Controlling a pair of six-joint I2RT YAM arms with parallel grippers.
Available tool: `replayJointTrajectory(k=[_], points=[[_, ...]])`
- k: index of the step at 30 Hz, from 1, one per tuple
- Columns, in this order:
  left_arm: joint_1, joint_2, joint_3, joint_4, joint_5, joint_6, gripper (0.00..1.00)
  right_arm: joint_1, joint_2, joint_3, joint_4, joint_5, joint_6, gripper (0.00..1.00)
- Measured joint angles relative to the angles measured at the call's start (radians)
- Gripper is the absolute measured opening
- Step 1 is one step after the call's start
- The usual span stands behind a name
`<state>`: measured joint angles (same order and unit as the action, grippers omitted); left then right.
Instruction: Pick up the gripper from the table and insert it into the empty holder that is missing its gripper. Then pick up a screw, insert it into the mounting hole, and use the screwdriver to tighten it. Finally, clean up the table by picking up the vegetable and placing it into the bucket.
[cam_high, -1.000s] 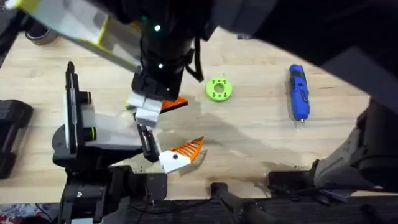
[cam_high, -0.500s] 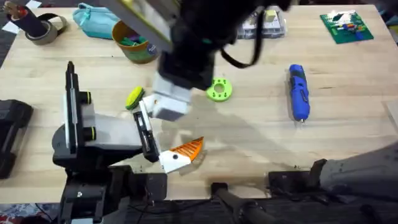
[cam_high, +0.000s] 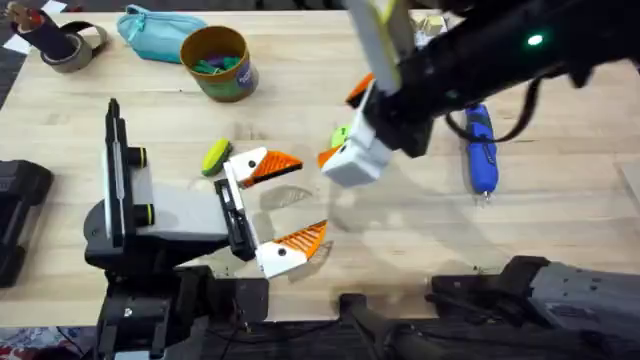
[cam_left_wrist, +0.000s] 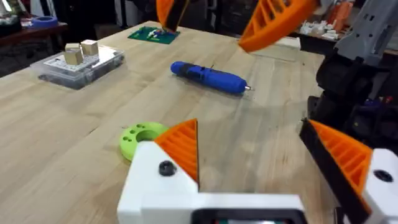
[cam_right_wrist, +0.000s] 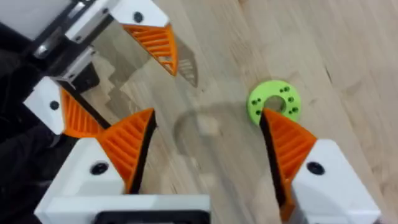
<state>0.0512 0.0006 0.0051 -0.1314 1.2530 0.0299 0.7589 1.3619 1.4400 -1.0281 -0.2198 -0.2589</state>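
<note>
**A:** Overhead, what is different from a second ago?

**B:** The gripper (cam_high: 262, 165) sits on the holder (cam_high: 232, 205), beside its twin (cam_high: 290, 245). Half a second ago the right claw was still over that end. The right claw (cam_high: 343, 122) has let go and swung off toward the screwdriver (cam_high: 481, 150), jaws wide, nothing in them.

**A:** So the insertion is done?

**B:** It looks so. I'd judge the screw comes next. The vegetable (cam_high: 216, 157) lies just beside the gripper, not yet binned.

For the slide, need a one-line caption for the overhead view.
Right gripper open above the green disc, both orange-finger grippers seated on the stand, blue screwdriver untouched.
</note>
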Motion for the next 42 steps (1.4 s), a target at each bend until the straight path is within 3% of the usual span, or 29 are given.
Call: replayJointTrajectory(k=[8, 29, 31, 35, 37, 42], points=[[0.000, 0.000, 0.000, 0.000, 0.000, 0.000, 0.988, -0.100, -0.020, -0.003, -0.030, -0.011, 0.024, 0.995], [0.000, 0.000, 0.000, 0.000, 0.000, 0.000, 0.985, -0.105, -0.011, -0.004, -0.017, -0.014, 0.027, 0.995], [0.000, 0.000, 0.000, 0.000, 0.000, -0.004, 0.853, -0.105, -0.011, -0.004, -0.021, -0.014, 0.027, 0.995], [0.000, 0.000, 0.000, 0.000, 0.000, 0.000, 0.247, -0.105, -0.011, -0.004, -0.020, -0.014, 0.027, 0.995], [0.000, 0.000, 0.000, 0.000, -0.001, 0.005, 0.031, -0.105, -0.011, -0.004, -0.021, -0.014, 0.027, 0.996], [0.000, 0.000, 0.000, 0.000, 0.000, 0.004, 0.004, -0.105, -0.011, -0.004, -0.031, -0.004, 0.027, 0.995]])
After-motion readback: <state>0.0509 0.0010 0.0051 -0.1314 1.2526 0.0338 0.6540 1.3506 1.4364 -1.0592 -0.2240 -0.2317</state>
